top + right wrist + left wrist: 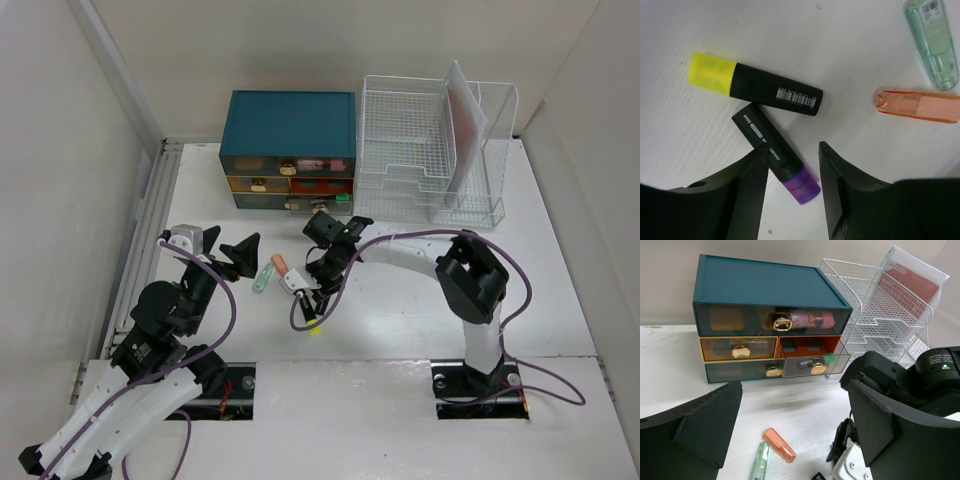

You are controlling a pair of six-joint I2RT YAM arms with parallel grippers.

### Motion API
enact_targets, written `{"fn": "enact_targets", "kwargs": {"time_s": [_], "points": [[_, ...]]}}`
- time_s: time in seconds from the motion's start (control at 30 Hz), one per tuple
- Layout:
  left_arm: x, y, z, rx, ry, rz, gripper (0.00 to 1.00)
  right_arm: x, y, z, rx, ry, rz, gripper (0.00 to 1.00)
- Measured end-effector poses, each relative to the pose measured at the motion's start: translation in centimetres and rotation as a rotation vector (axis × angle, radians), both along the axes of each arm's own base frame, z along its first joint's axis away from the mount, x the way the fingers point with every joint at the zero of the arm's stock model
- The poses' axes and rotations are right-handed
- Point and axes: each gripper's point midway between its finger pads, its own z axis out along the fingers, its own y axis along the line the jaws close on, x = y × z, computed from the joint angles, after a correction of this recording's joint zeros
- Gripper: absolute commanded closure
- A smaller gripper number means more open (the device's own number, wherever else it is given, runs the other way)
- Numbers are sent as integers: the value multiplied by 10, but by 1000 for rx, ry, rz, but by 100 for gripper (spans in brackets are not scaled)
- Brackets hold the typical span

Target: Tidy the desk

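- The desk [420, 300] fills the overhead view as a plain white top, with its ribbed rail [146, 230] running down the left of the frame.
- At the upper middle of that view a teal drawer box [290, 120] stands at the far edge. A white wire rack [420, 150] stands just to its right and holds a red folder [468, 115] upright.
- The left wrist view best shows the drawer fronts: a pink item [812, 319] lies behind the clear top drawer, and the fronts carry gold handles [782, 324].
- The left tool [795, 390] is spread wide, with nothing between its fingers [695, 430]. From above it hangs at centre left of the frame.
- The right tool [792, 170] stands part open, straddling a purple-capped marker [775, 155] that lies on the desk. One finger meets the barrel, and a gap shows on the other side of the cap.
- The right wrist view shows that marker best; from above, the tool partly covers it.
- A yellow-capped marker [755, 85] lies just beside it, toward the upper left of the wrist frame. From above, its yellow cap and black barrel show below the tool.
- An orange marker [920, 106] and a pale green marker [935, 45] lie at the right edge of the right wrist view, near each other but apart. The left wrist view shows the same pair at its lower middle.
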Motion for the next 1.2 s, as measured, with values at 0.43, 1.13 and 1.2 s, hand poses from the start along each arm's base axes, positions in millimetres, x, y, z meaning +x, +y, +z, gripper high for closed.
{"fn": "enact_targets", "kwargs": {"time_s": [0.43,1.13,1.2], "points": [[-1,1,2,-6,-7,0,16,-5,-15,-25,-102,23,36,50],[-1,1,2,-4,-8,0,16,-4,-24,-36,-182,-5,16,82],[-1,1,2,-4,-8,0,16,2,-23,-34,-188,-24,-25,82]]}}
